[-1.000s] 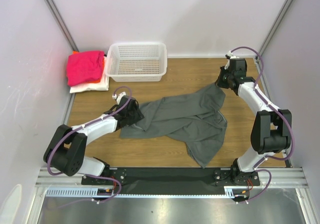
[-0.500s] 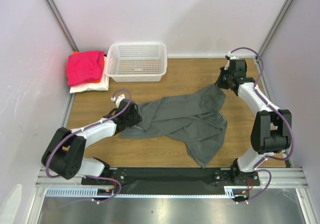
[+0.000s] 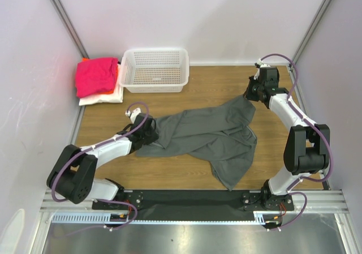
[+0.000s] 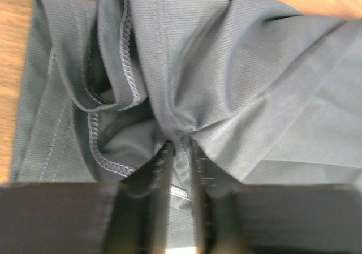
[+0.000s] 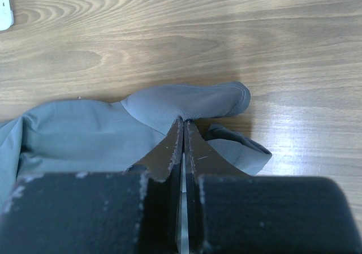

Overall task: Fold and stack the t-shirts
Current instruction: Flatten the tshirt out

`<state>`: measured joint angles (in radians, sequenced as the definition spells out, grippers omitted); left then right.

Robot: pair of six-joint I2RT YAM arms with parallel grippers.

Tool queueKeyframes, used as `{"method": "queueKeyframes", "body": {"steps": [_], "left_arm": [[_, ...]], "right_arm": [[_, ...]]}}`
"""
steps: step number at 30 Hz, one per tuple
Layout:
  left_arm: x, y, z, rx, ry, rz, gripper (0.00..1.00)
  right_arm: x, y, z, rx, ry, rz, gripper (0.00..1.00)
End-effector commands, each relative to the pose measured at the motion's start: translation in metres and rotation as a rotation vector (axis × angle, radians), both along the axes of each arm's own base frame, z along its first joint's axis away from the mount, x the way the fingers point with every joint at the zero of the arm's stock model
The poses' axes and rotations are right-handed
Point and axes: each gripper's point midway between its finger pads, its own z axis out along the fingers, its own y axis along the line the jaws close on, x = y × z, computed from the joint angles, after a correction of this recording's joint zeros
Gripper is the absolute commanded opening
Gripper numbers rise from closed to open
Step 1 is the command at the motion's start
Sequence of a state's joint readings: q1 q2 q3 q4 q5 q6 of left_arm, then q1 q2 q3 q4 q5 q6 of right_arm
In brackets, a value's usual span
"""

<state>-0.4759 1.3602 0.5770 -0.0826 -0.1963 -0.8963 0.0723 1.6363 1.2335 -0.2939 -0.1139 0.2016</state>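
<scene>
"Nearest the arm bases, item one: dark grey soft-cloth t-shirt (image 3: 209,135), unfolded and rumpled, lying mid-table on the brown wooden tabletop (image 3: 215,84), one flap trailing toward the near edge. What is the left gripper (image 4: 178,143) doing with it?"

"Set low at the shirt's left end, fingers drawn in on a puckered fold beside a stitched hem. I'd call that a pinch on the cloth."

"And the step?"

"Spreading, by my reading, with folding not yet begun. Both ends are taken. The next move calls for the two arms to draw apart and lift a little, so the wrinkles pull flat without thin cloth slipping from either pinch."

"Which way does it run?"

"Long axis slants from that left end, nearer the bases, to the right gripper (image 5: 182,121), farther back on the right. Collar end versus hem end: cannot tell, too bunched."

"State of the right one?"

"Closed tight on the shirt's far right corner, a rounded lip of cloth at its tips."

"Beyond that?"

"White plastic mesh basket (image 3: 153,88), rectangular, at the back. Just left of it, in the far left corner, a folded stack: magenta-pink t-shirt (image 3: 96,76) on top, orange t-shirt (image 3: 117,72) peeking beneath, white t-shirt (image 3: 104,97) lowest. The grey one has yet to join it."
</scene>
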Motion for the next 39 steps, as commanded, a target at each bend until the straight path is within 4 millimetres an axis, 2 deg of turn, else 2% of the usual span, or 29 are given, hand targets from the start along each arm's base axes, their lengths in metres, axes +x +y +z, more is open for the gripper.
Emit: {"method": "queueKeyframes", "body": {"steps": [1,3,6,8,10,11,12,13,15,16,17,18,19,23,25,30,31,34,36,39], "left_arm": [[0.012,0.001,0.008,0.01,-0.046,0.041,0.16],[0.013,0.003,0.01,0.012,-0.052,0.051,0.0],[0.018,0.009,0.021,0.045,-0.097,0.053,0.0],[0.028,0.016,0.039,0.095,-0.151,0.04,0.0],[0.04,0.027,0.068,0.105,-0.228,0.054,0.0],[0.044,0.029,0.078,0.109,-0.259,0.023,0.0],[0.047,0.033,0.097,0.087,-0.311,0.021,0.0],[0.055,0.048,0.106,0.078,-0.34,0.042,0.0],[0.062,0.054,0.139,0.065,-0.441,-0.003,0.0],[0.067,0.067,0.149,0.08,-0.466,0.014,0.0],[0.07,0.072,0.159,0.119,-0.493,-0.018,0.0],[0.072,0.073,0.167,0.125,-0.509,-0.037,0.0],[0.077,0.079,0.187,0.135,-0.548,-0.039,0.0],[0.082,0.08,0.231,0.192,-0.645,-0.119,0.0],[0.084,0.085,0.253,0.216,-0.681,-0.114,0.01],[0.083,0.096,0.297,0.265,-0.759,-0.119,0.0],[0.081,0.095,0.312,0.269,-0.784,-0.141,0.0],[0.077,0.096,0.336,0.281,-0.817,-0.144,0.0],[0.075,0.1,0.344,0.285,-0.805,-0.123,0.0],[0.068,0.113,0.363,0.307,-0.8,-0.065,0.0]], "right_arm": [[0.0,-0.002,0.017,-0.012,-0.048,0.01,0.0],[0.0,-0.003,0.018,-0.015,-0.053,0.007,0.0],[0.001,-0.003,0.02,-0.013,-0.057,0.004,0.0],[0.003,-0.003,0.027,-0.013,-0.074,0.004,0.0],[0.005,-0.005,0.035,-0.015,-0.09,0.0,0.0],[0.01,-0.006,0.05,-0.013,-0.12,-0.001,0.0],[0.01,-0.006,0.056,-0.013,-0.131,-0.003,0.0],[0.012,-0.009,0.065,-0.01,-0.151,-0.007,0.0],[0.016,-0.012,0.091,0.0,-0.21,-0.012,0.0],[0.017,-0.013,0.1,0.001,-0.232,-0.012,0.0],[0.017,-0.015,0.112,-0.002,-0.262,-0.01,0.0],[0.018,-0.018,0.125,-0.005,-0.29,-0.015,0.0],[0.018,-0.02,0.133,-0.005,-0.306,-0.016,0.0],[0.014,-0.025,0.176,-0.009,-0.403,-0.019,0.0],[0.008,-0.025,0.203,-0.016,-0.467,-0.019,0.0],[-0.005,-0.029,0.254,-0.029,-0.589,-0.029,0.0],[-0.011,-0.029,0.269,-0.028,-0.622,-0.029,0.0],[-0.025,-0.03,0.294,-0.028,-0.682,-0.038,0.0],[-0.033,-0.034,0.307,-0.032,-0.715,-0.057,0.0],[-0.05,-0.039,0.326,-0.035,-0.758,-0.093,0.0]]}}
